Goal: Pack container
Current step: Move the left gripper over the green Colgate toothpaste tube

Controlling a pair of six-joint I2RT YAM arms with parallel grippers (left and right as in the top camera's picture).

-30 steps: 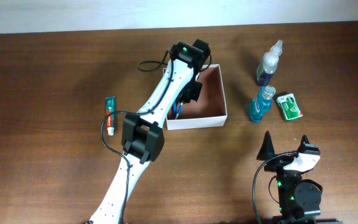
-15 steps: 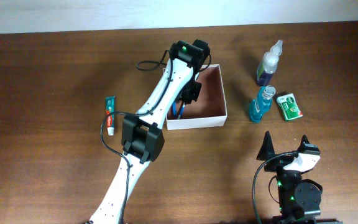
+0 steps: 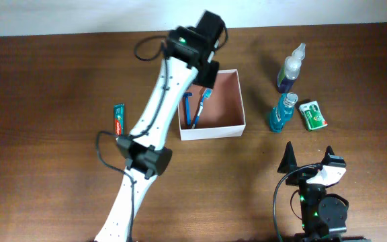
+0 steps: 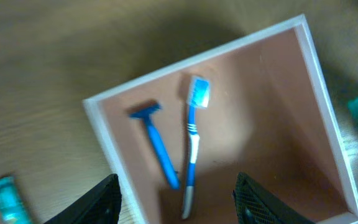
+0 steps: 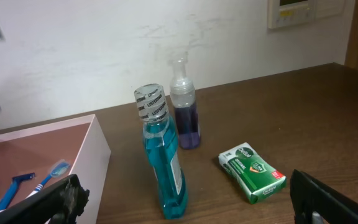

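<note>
**Over the container's [image 3: 213, 130] upper-left corner: left pincer [image 3: 205, 74] hanging part open and empty**

Over that corner, the left pincer is hanging with its jaws standing partly apart and gripping nothing. In the left wrist view its two dark fingers are framing the container floor from above with only air between them. The container is sitting near the centre of the overhead frame on the table [image 3: 59, 67]. A razor [image 3: 189, 111] and a toothbrush [image 3: 201, 106] are lying side by side along its left wall, both clear of the fingers.

The coming move is likely turning on where the loose items are lying. A toothpaste tube [image 3: 119, 115] is lying on the table left of the container, on the far side of the left arm. Its long axis is running nearly top to bottom of the frame. I am judging it to be the left arm's job, with the pincer needing to close across the tube's narrow width.

A spray bottle [image 3: 291, 66], a mouthwash bottle [image 3: 282, 113] and a green packet [image 3: 312, 115] are sitting right of the container, and both bottles are showing upright in the right wrist view. The right pincer [image 3: 308, 161] is sitting at the lower right, spread wide and empty, directly below those three. That is making it the nearer pincer for them, with the container lying up and to its left.
</note>
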